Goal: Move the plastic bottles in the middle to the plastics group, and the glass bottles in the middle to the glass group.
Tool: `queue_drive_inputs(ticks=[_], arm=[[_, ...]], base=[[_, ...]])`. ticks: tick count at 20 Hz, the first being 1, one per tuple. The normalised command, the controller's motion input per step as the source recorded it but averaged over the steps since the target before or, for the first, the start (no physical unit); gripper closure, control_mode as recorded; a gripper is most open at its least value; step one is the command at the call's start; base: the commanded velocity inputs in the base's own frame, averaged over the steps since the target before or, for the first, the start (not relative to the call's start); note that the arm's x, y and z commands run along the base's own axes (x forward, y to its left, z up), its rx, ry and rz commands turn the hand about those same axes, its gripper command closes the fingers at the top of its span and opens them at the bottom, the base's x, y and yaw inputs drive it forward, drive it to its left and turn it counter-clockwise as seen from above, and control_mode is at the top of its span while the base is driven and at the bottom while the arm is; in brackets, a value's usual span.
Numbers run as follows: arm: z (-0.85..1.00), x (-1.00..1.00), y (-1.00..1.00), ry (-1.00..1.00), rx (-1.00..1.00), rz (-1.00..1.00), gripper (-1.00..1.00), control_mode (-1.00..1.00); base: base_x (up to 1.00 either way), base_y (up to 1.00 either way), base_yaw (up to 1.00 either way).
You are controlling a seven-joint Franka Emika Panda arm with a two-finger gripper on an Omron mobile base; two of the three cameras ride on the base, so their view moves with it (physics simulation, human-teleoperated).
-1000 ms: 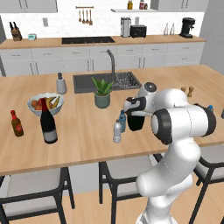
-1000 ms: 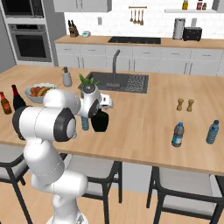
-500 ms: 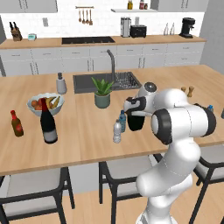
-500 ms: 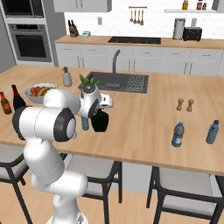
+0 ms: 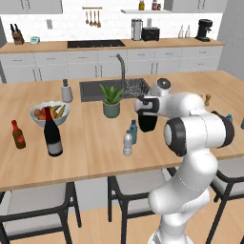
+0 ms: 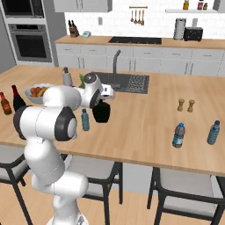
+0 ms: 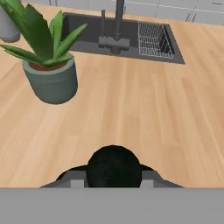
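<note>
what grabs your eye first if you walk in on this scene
The white arm bends over the middle of the wooden island, its hand right at the squat black bottle, whose round top sits between the fingers in the hand view. Just left stand two small water bottles and a potted plant; a tall wine bottle stands far left.

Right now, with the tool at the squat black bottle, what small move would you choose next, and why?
Probably lift the black bottle straight up a little. The hand view shows its dark top between the tool fingers, apparently gripped, and the base views show two plastic bottles standing close beside it. Rising first should clear them before carrying it left toward the wine bottle.
</note>
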Motion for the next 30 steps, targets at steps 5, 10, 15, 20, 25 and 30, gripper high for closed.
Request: queue_drive_inputs(ticks=[5,10,15,20,25,30], arm=[[0.79,-0.08,0.24,-0.01,0.0,0.06,1.0,-1.0],[0.56,-0.56,0.61,-0.14,0.0,0.13,1.0,-1.0],[0.34,-0.54,0.74,-0.21,0.0,0.13,1.0,-1.0],[0.09,-0.41,0.88,-0.21,0.0,0.18,1.0,-1.0],[0.06,-0.1,0.92,-0.11,-0.02,0.18,1.0,-1.0],[0.22,-0.05,0.64,0.14,-0.11,0.1,1.0,-1.0]], base=[[0.0,0.0,0.0],[0.0,0.0,0.0],[0.0,0.0,0.0],[0.0,0.0,0.0],[0.0,0.0,0.0],[0.0,0.0,0.0]])
